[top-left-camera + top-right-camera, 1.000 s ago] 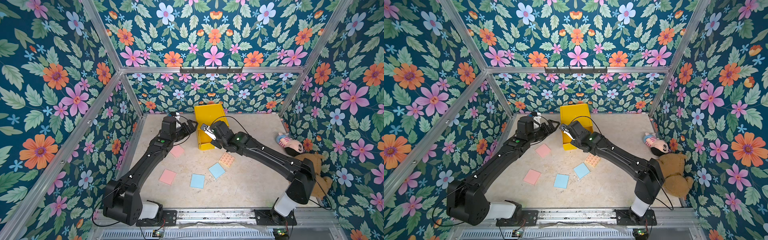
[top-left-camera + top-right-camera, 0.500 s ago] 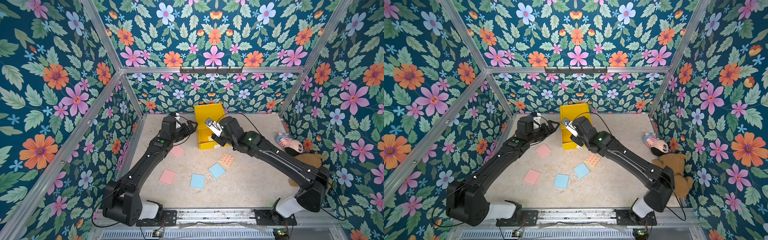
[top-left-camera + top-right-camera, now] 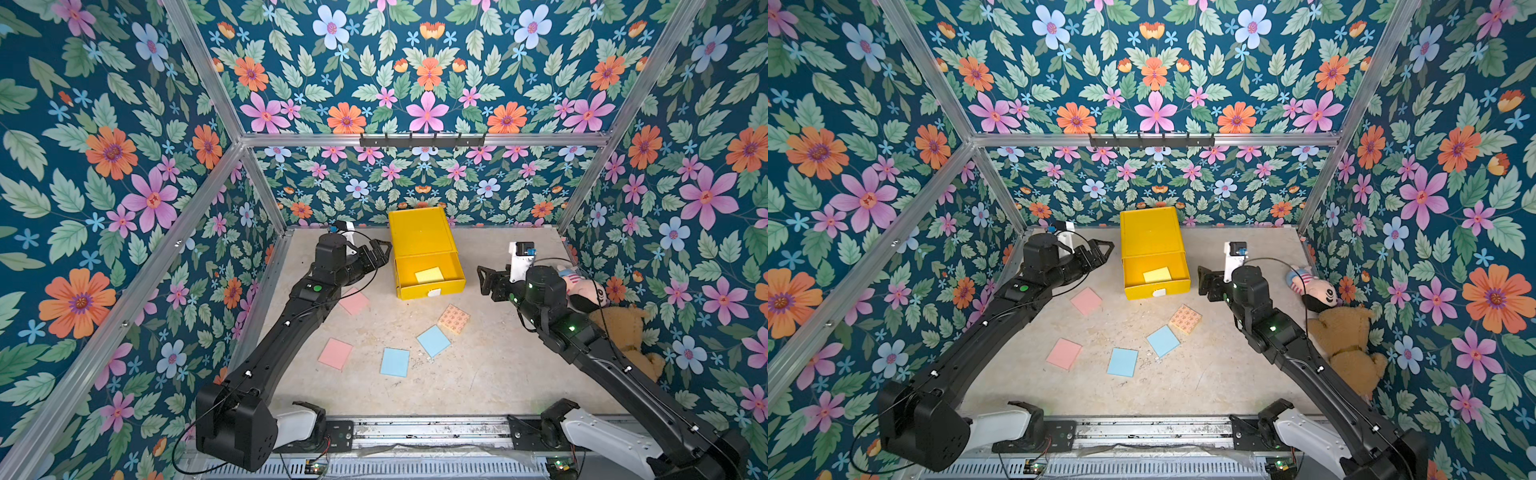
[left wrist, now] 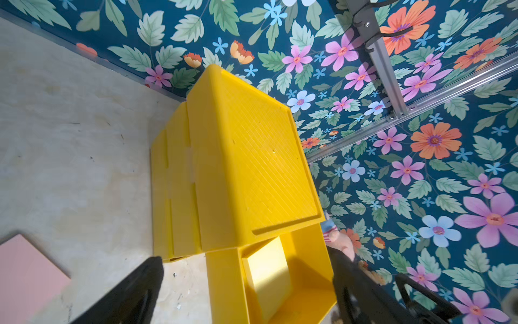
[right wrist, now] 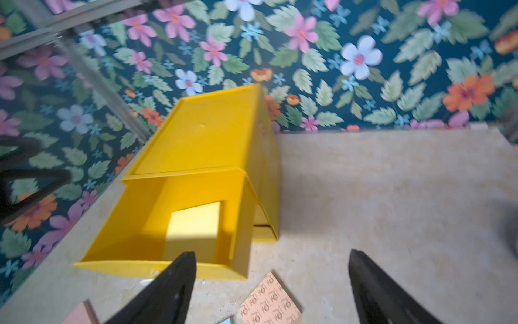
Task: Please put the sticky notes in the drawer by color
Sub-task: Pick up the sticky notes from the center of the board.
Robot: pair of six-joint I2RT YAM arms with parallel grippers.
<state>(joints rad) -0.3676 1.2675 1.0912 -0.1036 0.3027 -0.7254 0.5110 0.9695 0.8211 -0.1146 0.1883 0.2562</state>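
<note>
Covering walls: floral wallpaper (image 3: pixel 428 62); beige tabletop (image 3: pixel 478 374); yellow drawer (image 3: pixel 417 232) near back wall.

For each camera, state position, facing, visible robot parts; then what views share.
Top views: high over the arm bases, looking down at the beige tabletop; both arms show, left gripper and right gripper open.
Left wrist: on the left arm, facing the bright yellow plastic three-drawer cabinet's side; black fingertips show.
Right wrist: on the right arm, facing the cabinet's opposite side; black fingertips show.
Shared: all show the open top drawer holding a pale yellow square sticky pad.
</note>
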